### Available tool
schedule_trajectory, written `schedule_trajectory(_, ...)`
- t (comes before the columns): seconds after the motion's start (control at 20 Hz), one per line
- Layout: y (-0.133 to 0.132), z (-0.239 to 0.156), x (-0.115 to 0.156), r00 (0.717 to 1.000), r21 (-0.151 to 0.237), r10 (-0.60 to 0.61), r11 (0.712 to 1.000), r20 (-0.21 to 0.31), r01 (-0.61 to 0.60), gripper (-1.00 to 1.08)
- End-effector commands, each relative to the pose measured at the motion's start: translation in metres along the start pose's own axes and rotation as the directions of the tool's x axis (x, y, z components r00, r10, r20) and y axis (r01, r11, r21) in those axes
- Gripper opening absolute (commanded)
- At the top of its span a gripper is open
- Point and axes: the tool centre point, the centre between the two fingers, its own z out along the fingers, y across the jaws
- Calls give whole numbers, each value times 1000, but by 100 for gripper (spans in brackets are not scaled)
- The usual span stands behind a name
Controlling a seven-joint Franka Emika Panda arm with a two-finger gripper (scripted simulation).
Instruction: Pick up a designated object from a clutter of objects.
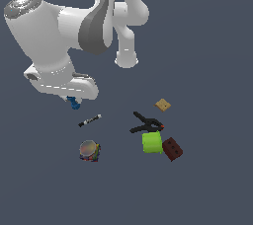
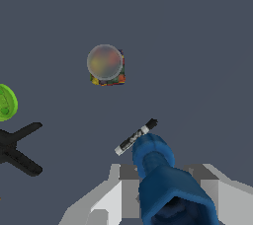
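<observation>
The pincer (image 2: 163,189) grips the blue piece (image 1: 74,103) at centre left; the stick (image 1: 90,120) lies just beside, open desk (image 1: 207,189) around.

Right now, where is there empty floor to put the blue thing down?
Bare floor lies between the black stick and the black clamp, and below the round can. It is crowded around the lime-green cylinder, brown-red block and cracker.
</observation>
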Motion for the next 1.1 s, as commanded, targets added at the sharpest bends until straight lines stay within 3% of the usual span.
schedule_trajectory(0.0,3,-20,11,1000,0,0,1000,1,0,-100)
schedule_trajectory(1.05,19,-137,81,1000,2,-2,1000,1,2,-100)
